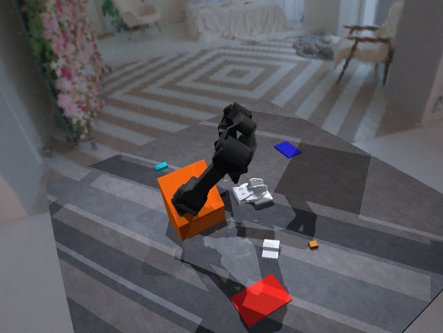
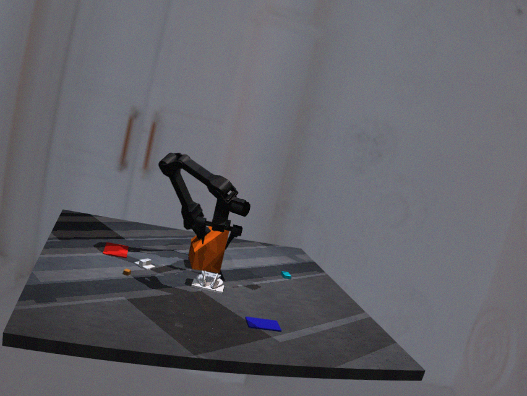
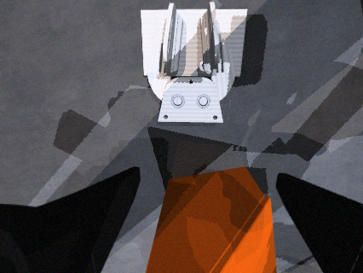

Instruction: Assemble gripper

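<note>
The white gripper base (image 1: 265, 200) (image 3: 150, 43) lies flat on the table. Two upright white jaws (image 3: 170, 40) (image 3: 211, 40) stand on it side by side, nearly parallel. The white housing plate (image 1: 240, 193) (image 3: 191, 113) lies over their geared ends and looks level; a round stub end shows in each of its two holes. The gear teeth and base pins are hidden beneath it. My gripper (image 2: 214, 244) (image 3: 206, 176) is open and empty, raised above the table and back from the assembly, over the orange box's side. It touches none of the parts.
A large orange box (image 1: 186, 175) (image 2: 208, 255) (image 3: 213, 222) stands under the arm, close to the assembly. A white stepped block (image 1: 271, 248) (image 2: 145, 263), a small orange block (image 1: 313, 244), a red plate (image 1: 261, 301), a blue plate (image 1: 287, 149) and a cyan block (image 1: 161, 166) lie farther out.
</note>
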